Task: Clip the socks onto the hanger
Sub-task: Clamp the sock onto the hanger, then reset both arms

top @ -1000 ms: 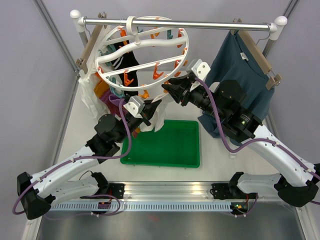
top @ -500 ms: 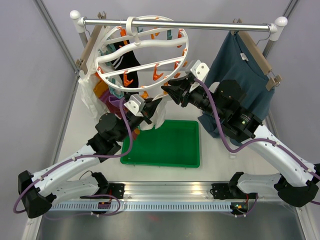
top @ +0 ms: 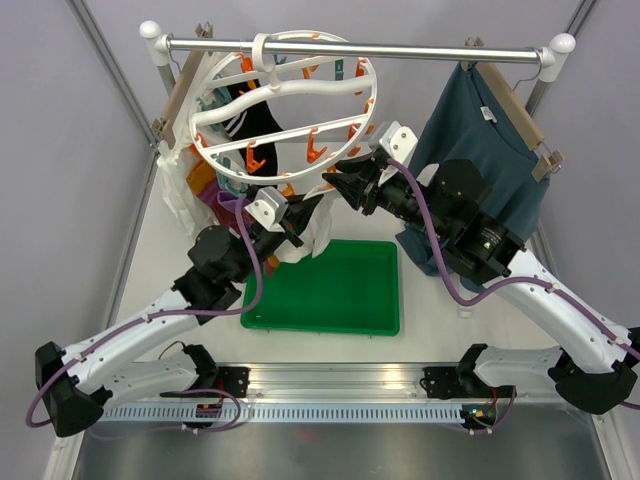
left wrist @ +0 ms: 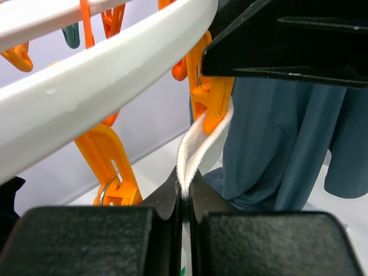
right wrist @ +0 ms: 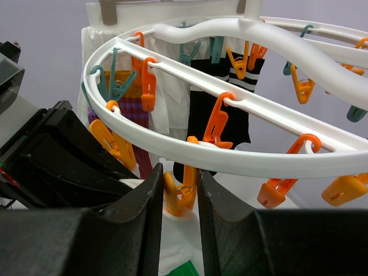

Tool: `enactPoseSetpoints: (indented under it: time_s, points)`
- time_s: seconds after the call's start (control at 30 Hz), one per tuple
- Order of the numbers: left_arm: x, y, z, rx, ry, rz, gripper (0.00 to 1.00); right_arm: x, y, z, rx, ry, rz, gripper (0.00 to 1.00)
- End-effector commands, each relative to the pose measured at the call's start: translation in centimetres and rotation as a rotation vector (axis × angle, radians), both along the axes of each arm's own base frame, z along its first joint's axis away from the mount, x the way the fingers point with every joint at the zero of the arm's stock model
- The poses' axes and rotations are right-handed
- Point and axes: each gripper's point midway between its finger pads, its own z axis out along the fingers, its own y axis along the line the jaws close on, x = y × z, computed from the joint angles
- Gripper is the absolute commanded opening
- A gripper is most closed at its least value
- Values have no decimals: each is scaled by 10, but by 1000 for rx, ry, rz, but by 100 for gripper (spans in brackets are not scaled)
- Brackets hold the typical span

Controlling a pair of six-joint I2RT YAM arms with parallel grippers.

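Your left jaws are pressed together on the folded edge of the white sock (left wrist: 198, 144), pinching it just below the orange clip (left wrist: 211, 98). The sock's edge runs up from that grip into the clip's mouth, and the rest of the sock hangs down over the far edge of the green tray (top: 330, 295) on the counter (top: 425, 300).

Your right jaws stand on either side of that same clip, clamped on its upper end, right under the front rim of the hanger (right wrist: 241, 158). The two sets of jaws nearly meet there, the right one above the left.

The hanger hangs by its hook from the metal rail (top: 400, 47), tilted towards you. On its far side you already have a black sock with white stripes (right wrist: 244, 66), a second black sock (right wrist: 201, 115) with white stripes and a maroon-and-orange sock (right wrist: 123, 109) clipped up. The teal shirt (top: 480, 130) hangs at the right end of the rail, well apart from the hanger.
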Motion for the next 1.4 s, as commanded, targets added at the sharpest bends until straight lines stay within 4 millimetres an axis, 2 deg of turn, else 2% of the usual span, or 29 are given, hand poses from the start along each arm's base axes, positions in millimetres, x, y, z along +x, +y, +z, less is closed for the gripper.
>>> enactPoseSetpoints:
  time_s: [0.0,0.5,0.63,0.73,0.83,0.97,1.03,1.2,1.23,1.27,1.3,1.33,1.37]
  points:
    - [-13,11,46,-121,-56,-14,2,-8,-5,15,13,-44,17,0]
    - [-23,6,47,-115,-27,-78,2,-9,-7,15,22,-64,14,0]
    - [-24,2,46,-103,-19,-95,2,-9,-8,15,23,-64,12,4]
    - [-25,1,48,-105,-19,-104,2,-9,-8,13,20,-61,14,13]
    - [-25,0,47,-103,-12,-107,2,-10,-8,12,18,-53,16,33]
    - [-23,-2,45,-97,-3,-109,2,-14,-13,14,27,-45,15,55]
    - [-22,-4,43,-95,5,-111,2,-17,-14,16,37,-36,19,62]
    - [-20,-8,42,-87,31,-115,3,-20,-24,17,57,7,-8,71]
    - [-17,-10,34,-61,54,-112,11,-21,-28,17,60,17,-18,72]
    - [-21,-14,37,-52,51,-138,18,-21,-31,14,58,31,-29,73]
    - [-24,-16,37,-67,83,-159,30,-19,-36,12,69,51,-58,76]
    - [-27,-20,33,-52,98,-187,36,-21,-43,13,80,58,-75,86]
    - [-31,-22,29,-33,126,-209,42,-20,-46,5,80,81,-95,88]
